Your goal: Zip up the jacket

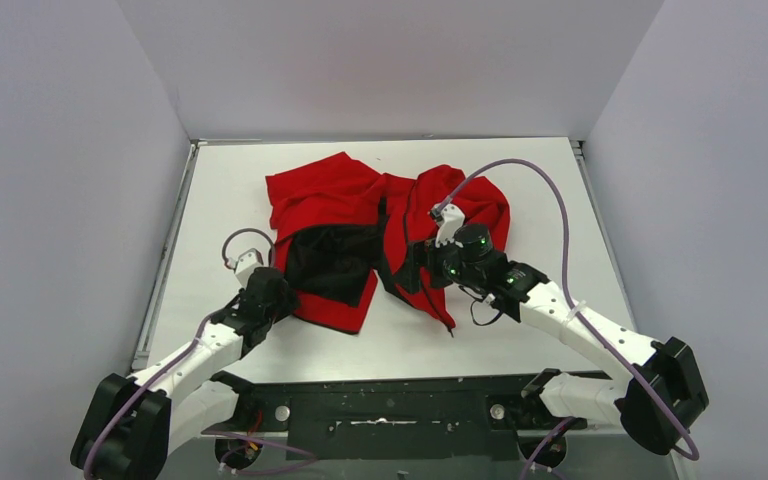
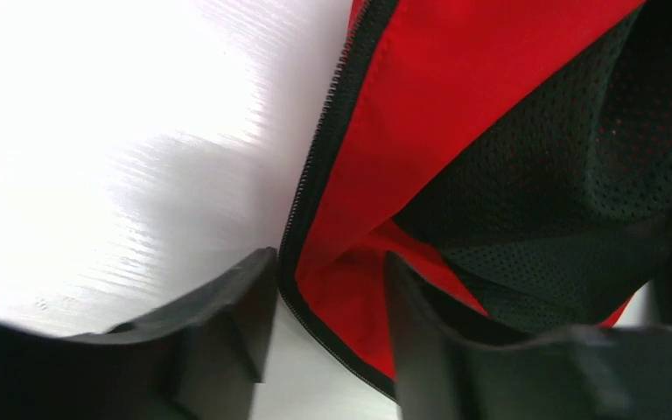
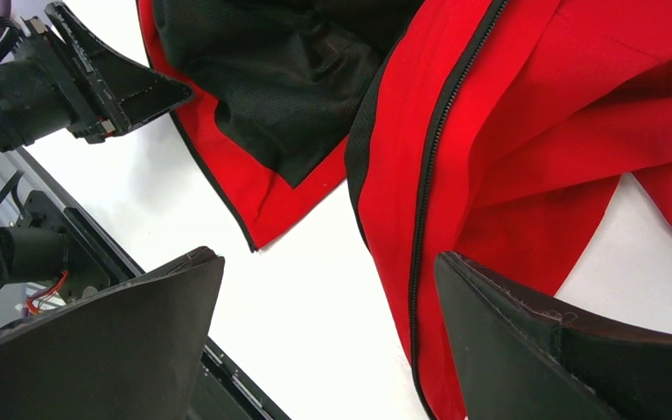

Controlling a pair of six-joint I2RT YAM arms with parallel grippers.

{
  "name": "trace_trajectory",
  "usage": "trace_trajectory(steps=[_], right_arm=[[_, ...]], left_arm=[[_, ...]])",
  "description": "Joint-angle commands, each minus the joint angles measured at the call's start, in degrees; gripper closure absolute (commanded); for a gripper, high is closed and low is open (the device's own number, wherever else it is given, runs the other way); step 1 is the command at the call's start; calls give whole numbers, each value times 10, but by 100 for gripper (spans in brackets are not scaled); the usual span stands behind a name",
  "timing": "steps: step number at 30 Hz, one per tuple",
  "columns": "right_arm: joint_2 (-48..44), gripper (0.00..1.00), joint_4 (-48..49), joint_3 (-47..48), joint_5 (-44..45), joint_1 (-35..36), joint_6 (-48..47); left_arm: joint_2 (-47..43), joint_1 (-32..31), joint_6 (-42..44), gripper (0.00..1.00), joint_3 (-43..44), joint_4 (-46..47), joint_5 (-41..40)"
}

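Observation:
The red jacket [image 1: 325, 195] lies open and crumpled on the white table [image 1: 520, 340], its dark mesh lining [image 1: 330, 260] showing. My left gripper [image 1: 278, 290] is closing at the left front panel's lower edge. In the left wrist view its fingers [image 2: 227, 324] straddle the red hem [image 2: 455, 96] and its dark zipper tape [image 2: 324, 131]. My right gripper [image 1: 415, 265] is open over the right front panel. In the right wrist view it [image 3: 328, 258] hangs above bare table, with the panel's dark zipper [image 3: 429, 175] running down the red cloth [image 3: 525, 131] beside its right finger [image 3: 560, 350].
A black base rail [image 1: 390, 410] runs along the near table edge. A purple cable [image 1: 550, 200] arcs over the jacket's right side. Grey walls close in the back and sides. The left gripper also shows in the right wrist view [image 3: 96, 83].

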Motion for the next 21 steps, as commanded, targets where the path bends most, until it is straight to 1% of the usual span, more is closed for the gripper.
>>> trace_trajectory(steps=[1,4,6,7,11,14,19,21], right_arm=[[5,4,29,-6,10,4,-2],[10,4,29,-18,35,4,4],[19,5,29,-24,51,3,6],[24,6,32,-25,52,3,6],[41,7,33,-28,69,2,6],[45,7,34,-31,74,0,3],[51,7,30,-35,95,-3,6],[50,7,40,-39,86,-6,6]], left_arm=[[-6,5,7,65,1,54,17],[-10,6,7,81,3,55,21],[-11,6,7,95,3,61,24],[-11,6,8,100,4,64,28],[-18,7,12,100,20,57,38],[-43,8,11,100,39,37,42],[-79,9,7,100,84,-13,47],[-88,10,7,100,103,-32,53]])
